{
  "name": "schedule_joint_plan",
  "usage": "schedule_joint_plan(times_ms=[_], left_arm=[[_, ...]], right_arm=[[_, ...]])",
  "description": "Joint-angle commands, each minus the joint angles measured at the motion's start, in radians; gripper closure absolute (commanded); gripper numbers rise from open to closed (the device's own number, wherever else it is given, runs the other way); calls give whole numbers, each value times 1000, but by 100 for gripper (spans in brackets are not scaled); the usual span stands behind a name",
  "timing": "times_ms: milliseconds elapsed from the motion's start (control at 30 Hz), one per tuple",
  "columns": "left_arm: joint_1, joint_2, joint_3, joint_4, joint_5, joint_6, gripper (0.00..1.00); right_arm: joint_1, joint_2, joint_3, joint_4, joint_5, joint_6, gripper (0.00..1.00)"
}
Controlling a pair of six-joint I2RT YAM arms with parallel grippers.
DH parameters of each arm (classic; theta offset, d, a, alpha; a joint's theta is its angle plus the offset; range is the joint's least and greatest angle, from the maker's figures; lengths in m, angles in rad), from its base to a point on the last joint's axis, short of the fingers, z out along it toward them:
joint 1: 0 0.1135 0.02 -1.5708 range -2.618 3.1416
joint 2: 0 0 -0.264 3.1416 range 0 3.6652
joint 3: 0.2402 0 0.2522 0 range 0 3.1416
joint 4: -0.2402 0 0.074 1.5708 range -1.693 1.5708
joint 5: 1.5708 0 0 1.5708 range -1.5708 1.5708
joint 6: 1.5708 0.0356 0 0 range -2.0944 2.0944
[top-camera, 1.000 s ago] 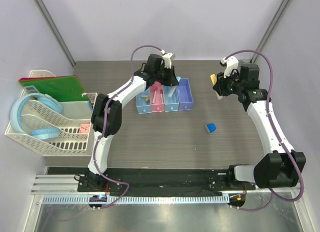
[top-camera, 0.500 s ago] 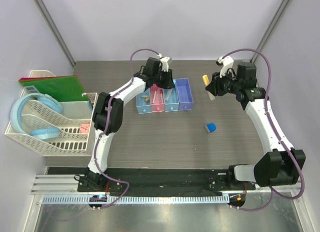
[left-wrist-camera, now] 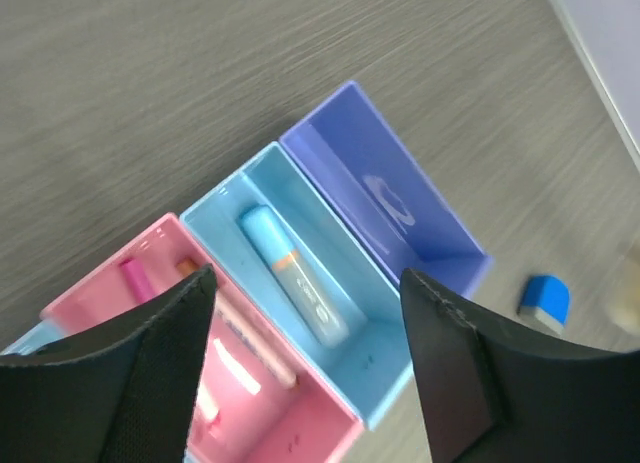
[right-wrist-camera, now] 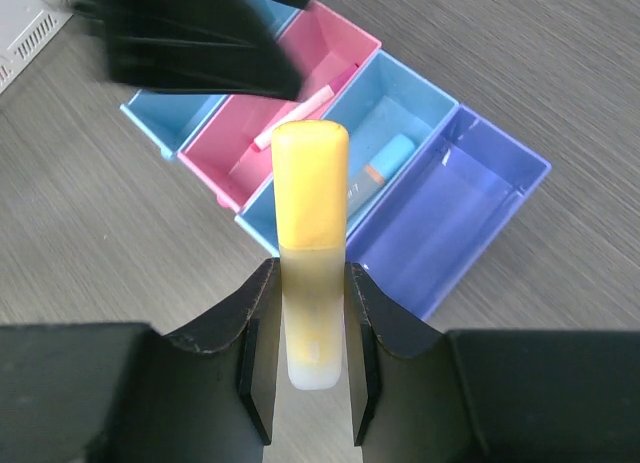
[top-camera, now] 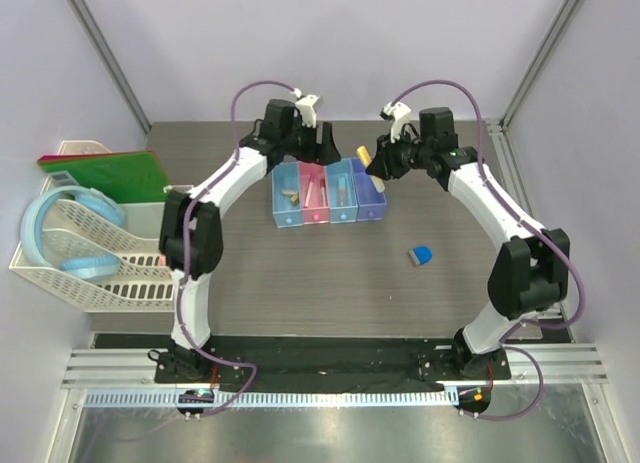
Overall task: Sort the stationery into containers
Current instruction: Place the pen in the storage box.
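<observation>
right gripper [right-wrist-camera: 305, 328]: clamped on yellow stick [right-wrist-camera: 311, 183], poised over the bins [right-wrist-camera: 440, 218] near the tabletop's far edge, probably lining up a drop | left gripper [left-wrist-camera: 305, 293]: jaws apart, empty, above blue tube [left-wrist-camera: 295, 275] lying in a light blue bin | tube print: unreadable

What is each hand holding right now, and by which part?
The right hand clamps the yellow cylindrical stick by its pale lower end. The left hand is open and holds nothing.
</observation>
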Motion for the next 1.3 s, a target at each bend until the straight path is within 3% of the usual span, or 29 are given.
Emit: schedule_joint_plan(times_ms=[0,200,467,767,867,1000,1033,1267], left_arm=[[18,-290,-120,-20,42,131,18],[30,-484,-349,-49,13,257,0],[39,-618,-535,-43,-4,260,0],[44,-694,-603,-58,-19,263,0],[44,-704,-604,-67,-24,288,0],[44,-705,-606,-81,-22,288,0],[44,-705,-609,-81,-21,289,0],[44,-707,-627,-81,-9,289,0]], right_arm=[[23,81,100,99,-39,55,78],[58,228,200,145,-57,98,78],[96,383,256,204,-54,136,78],[130,507,266,203,-10,118,79],[131,524,272,198,1,115,71],[141,506,275,166,13,90,35],[144,495,272,163,24,75,30],[142,325,231,103,94,23,20]])
